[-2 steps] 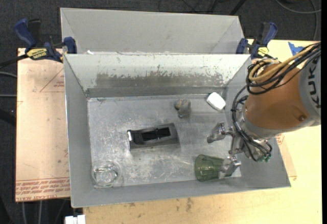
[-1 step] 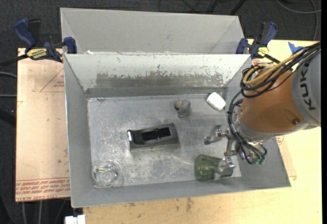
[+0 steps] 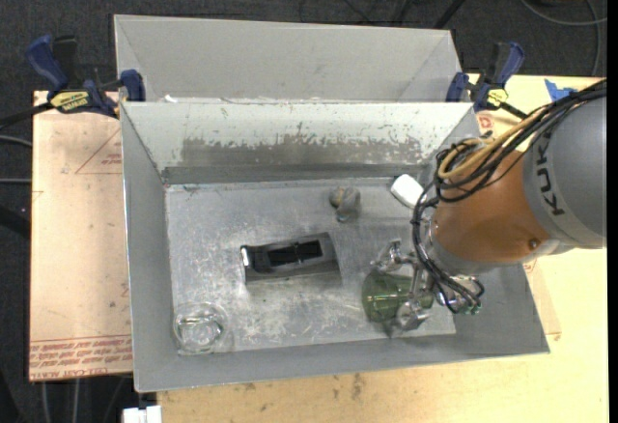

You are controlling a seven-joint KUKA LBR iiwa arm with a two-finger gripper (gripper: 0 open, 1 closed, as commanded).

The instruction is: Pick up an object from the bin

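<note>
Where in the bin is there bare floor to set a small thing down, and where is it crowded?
Bare floor: the left part, between the bin's left wall, the black block and the clear cup; the front strip between cup and green object. Crowded at right, around the gripper.

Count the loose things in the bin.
5: clear cup lower-left corner; black block centre; grey lump behind it; white piece by the arm; green thing at the gripper. Arm may hide more.
</note>
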